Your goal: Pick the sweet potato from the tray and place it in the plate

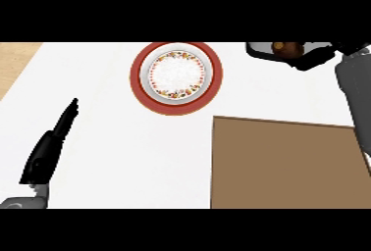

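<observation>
**Holding the sweet potato off to one side of the plate**

The right hand sits at about one o'clock in the head view, its black fingers curled round the sweet potato. Only a small brown patch of the potato shows between them. The potato is still in or over the tray, the grey, black-rimmed one at about one o'clock. It is also well apart from the plate, which lies at twelve o'clock, toward nine o'clock from the hand.

The main risk, as I judge it, is releasing in the wrong spot. If the fingers open where the hand is now, the potato would land back in the tray, well to the right of the plate.

A second risk is rolling. A sweet potato is rounded and the plate is shallow, so one set down near the rim could tip over the edge.

A third is the grasp. So little of the potato shows that I cannot tell how much of it the fingers cover, and it might slip on the way across.

The left hand rests at about eight o'clock with its fingers straight and holding nothing. It is well apart from the plate, so it is unlikely to get in the way.
</observation>
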{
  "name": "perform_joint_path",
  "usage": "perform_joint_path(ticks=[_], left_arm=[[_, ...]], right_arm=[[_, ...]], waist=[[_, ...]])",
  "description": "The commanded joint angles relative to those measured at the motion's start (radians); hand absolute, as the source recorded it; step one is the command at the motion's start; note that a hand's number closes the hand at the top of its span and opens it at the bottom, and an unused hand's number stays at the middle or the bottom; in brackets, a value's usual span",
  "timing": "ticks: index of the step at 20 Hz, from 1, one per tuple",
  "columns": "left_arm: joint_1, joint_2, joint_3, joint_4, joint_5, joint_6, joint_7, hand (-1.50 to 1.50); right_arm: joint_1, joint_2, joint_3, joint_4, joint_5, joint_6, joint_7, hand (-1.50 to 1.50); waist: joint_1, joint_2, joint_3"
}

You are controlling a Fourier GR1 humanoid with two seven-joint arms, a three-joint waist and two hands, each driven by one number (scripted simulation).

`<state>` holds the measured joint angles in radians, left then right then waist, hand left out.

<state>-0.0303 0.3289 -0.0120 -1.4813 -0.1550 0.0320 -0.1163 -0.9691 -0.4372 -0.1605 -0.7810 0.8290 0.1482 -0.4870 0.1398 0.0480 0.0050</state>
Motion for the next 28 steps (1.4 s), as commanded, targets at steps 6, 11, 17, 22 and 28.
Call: perform_joint_path(ticks=[6, 11, 17, 22, 28], left_arm=[[0.03, 0.023, 0.048, 0.025, 0.012, -0.001, -0.024, 0.0], [0.033, 0.012, 0.053, -0.01, 0.016, 0.005, 0.032, 0.0], [0.089, -0.011, 0.033, 0.004, -0.018, 0.024, -0.021, 0.0], [0.053, -0.002, 0.031, -0.052, 0.002, -0.012, 0.056, 0.0], [0.023, 0.006, 0.048, 0.011, -0.002, -0.019, 0.006, 0.0]], right_arm=[[-0.205, 0.025, -0.044, 0.255, -0.091, 0.065, -0.308, 1.5], [-0.341, 0.153, -0.021, 0.363, -0.071, 0.05, -0.264, 1.5], [-0.453, 0.304, -0.031, 0.451, -0.077, 0.011, -0.136, 1.5], [-0.492, 0.366, 0.006, 0.521, -0.034, 0.013, -0.087, 1.5], [-0.514, 0.435, 0.076, 0.618, -0.024, -0.043, -0.024, 1.5]], waist=[[-0.051, -0.02, -0.004], [-0.062, -0.026, -0.005], [-0.073, -0.031, -0.006], [-0.081, -0.033, -0.005], [-0.05, -0.027, -0.007]])
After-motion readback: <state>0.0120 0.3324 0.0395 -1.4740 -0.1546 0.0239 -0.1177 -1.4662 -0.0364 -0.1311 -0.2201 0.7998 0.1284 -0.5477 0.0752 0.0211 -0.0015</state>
